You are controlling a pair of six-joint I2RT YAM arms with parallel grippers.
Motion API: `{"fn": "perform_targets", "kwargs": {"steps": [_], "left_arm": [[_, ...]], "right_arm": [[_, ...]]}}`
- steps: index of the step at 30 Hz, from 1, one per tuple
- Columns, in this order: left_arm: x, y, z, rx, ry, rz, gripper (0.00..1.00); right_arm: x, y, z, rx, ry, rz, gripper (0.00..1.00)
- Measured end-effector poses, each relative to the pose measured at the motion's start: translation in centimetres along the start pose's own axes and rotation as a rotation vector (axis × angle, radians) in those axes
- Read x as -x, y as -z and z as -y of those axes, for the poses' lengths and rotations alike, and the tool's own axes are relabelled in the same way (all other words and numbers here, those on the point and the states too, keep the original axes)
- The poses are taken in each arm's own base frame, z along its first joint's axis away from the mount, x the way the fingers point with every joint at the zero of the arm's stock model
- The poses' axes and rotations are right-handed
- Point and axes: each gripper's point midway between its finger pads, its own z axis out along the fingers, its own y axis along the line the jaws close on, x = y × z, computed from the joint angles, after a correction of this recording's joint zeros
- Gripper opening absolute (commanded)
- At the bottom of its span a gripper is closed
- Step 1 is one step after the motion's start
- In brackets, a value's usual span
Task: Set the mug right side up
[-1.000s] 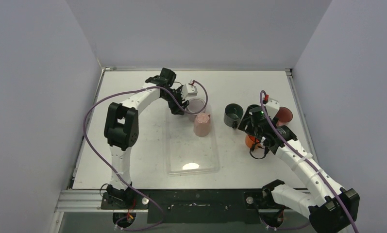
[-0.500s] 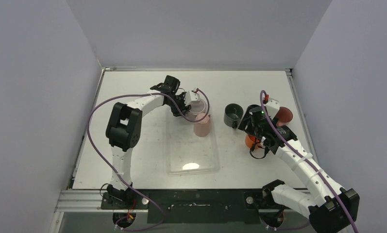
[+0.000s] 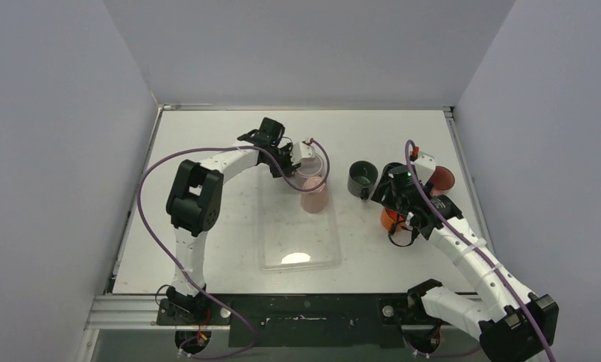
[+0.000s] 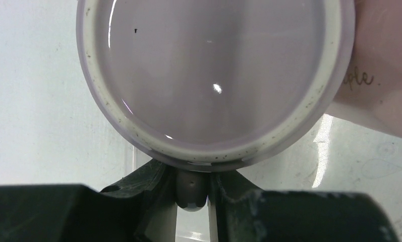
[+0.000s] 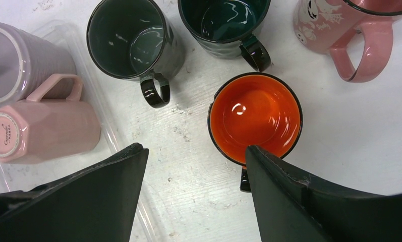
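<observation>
A lavender mug [image 3: 313, 167] stands base up at the far end of the clear tray [image 3: 297, 253]. Its round base [image 4: 214, 75] fills the left wrist view. My left gripper [image 4: 192, 187] is shut on the mug's handle [image 4: 191, 190], which sits pinched between the two fingers. My right gripper [image 5: 194, 150] hangs open over bare table beside an upright orange mug [image 5: 254, 118], with nothing between its fingers. From the right wrist view, the lavender mug [image 5: 17, 60] shows at the far left.
A pale pink mug [image 3: 314, 196] stands base up in the tray, touching the lavender one. Two dark green mugs [image 5: 130, 43] [image 5: 224, 20] and a pink printed mug [image 5: 335, 22] stand upright on the table to the right of the tray.
My left gripper has dipped a little at the lavender mug, and closed on its handle. The right arm has stayed still.
</observation>
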Motion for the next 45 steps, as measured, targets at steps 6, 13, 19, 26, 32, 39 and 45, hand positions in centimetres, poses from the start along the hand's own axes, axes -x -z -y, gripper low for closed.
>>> {"fn": "perform_targets", "kwargs": {"steps": [6, 13, 19, 26, 32, 39, 45], "left_arm": [[-0.1, 0.4, 0.3, -0.001, 0.012, -0.001, 0.00], [-2.0, 3.6, 3.4, 0.012, 0.141, 0.004, 0.00], [-0.7, 6.9, 5.9, 0.064, 0.289, 0.110, 0.00], [0.0, 9.5, 8.7, 0.097, 0.436, 0.217, 0.00], [-0.2, 10.9, 10.8, 0.107, 0.512, 0.256, 0.00], [0.6, 13.3, 11.8, 0.156, 0.612, 0.319, 0.00], [2.8, 16.4, 10.9, 0.230, 0.693, 0.427, 0.00]], "right_arm": [[0.1, 0.1, 0.0, 0.003, -0.002, 0.003, 0.72], [0.5, 0.1, -1.1, 0.053, -0.017, 0.016, 0.72], [0.7, 0.3, -2.9, 0.159, -0.032, 0.029, 0.73], [0.0, 0.8, -5.1, 0.311, -0.042, 0.026, 0.73], [-0.3, 1.6, -6.7, 0.397, -0.051, 0.027, 0.74], [-1.3, 3.6, -10.3, 0.554, -0.021, 0.006, 0.78], [-2.9, 7.0, -15.5, 0.813, -0.022, -0.013, 0.92]]}}
